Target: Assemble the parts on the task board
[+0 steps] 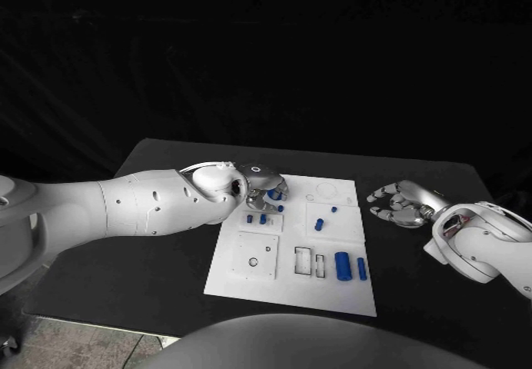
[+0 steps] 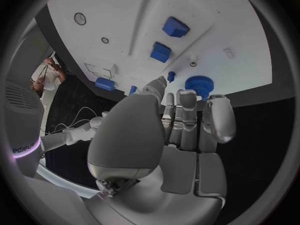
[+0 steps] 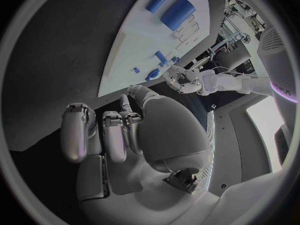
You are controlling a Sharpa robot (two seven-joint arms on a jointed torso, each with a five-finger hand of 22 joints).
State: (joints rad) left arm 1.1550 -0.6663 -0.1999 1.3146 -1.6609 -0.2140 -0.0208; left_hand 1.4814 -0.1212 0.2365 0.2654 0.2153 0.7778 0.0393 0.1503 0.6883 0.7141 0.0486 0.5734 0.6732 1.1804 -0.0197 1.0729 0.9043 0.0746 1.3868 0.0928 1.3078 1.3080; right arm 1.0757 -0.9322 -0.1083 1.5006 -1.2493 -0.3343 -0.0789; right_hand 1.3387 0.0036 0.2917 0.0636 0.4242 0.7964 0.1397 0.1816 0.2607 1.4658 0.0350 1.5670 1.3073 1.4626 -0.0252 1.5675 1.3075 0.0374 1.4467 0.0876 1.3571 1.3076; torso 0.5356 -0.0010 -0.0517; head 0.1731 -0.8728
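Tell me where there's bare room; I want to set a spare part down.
Free: black table beyond the left hand, and between the task board and the right hand. Crowded: the board's far left corner under the left hand, among blue parts.

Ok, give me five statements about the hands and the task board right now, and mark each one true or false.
1. The left hand is over the far left corner of the task board. True.
2. The right hand rests on the board. False: it is off the board's right edge, over the black table.
3. The right hand holds a blue part. False: its fingers are curled with nothing in them.
4. Two long blue parts lie side by side near the board's right edge. True.
5. The board is black. False: it is white.
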